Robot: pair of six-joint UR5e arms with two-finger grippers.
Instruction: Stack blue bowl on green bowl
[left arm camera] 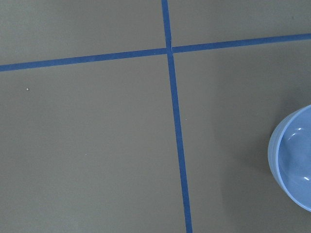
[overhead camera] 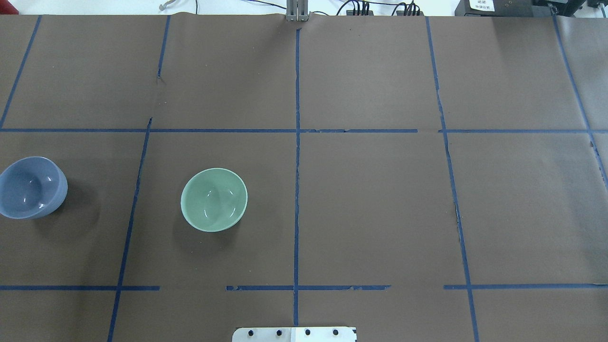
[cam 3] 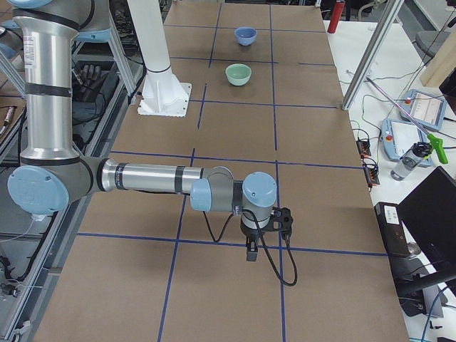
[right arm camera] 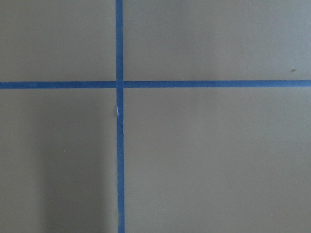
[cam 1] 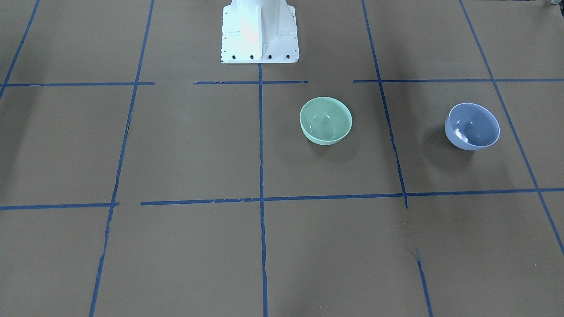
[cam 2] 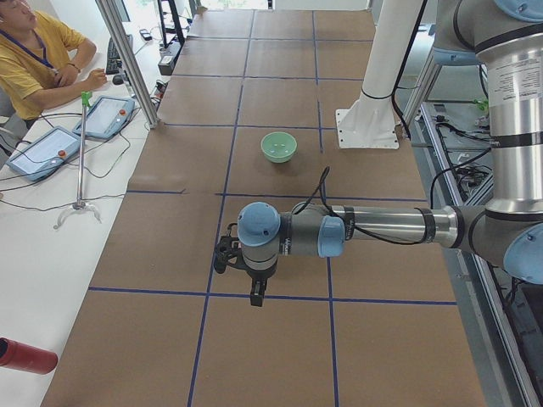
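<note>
The blue bowl (cam 1: 472, 126) stands upright on the brown table, at the far left of the overhead view (overhead camera: 29, 187); part of its rim shows at the right edge of the left wrist view (left arm camera: 294, 158). The green bowl (cam 1: 325, 120) stands upright and apart from it, nearer the table's middle (overhead camera: 214, 199). My left gripper (cam 2: 256, 295) hangs above the table in the exterior left view only, where the blue bowl is hidden. My right gripper (cam 3: 251, 254) hangs over the far end of the table from both bowls. I cannot tell whether either gripper is open or shut.
The white robot pedestal (cam 1: 259, 33) stands at the table's robot-side edge. Blue tape lines (overhead camera: 297, 142) cross the brown table cover. An operator in yellow (cam 2: 34, 59) sits by a white side table with pendants (cam 2: 106, 114) and a metal post (cam 2: 127, 64).
</note>
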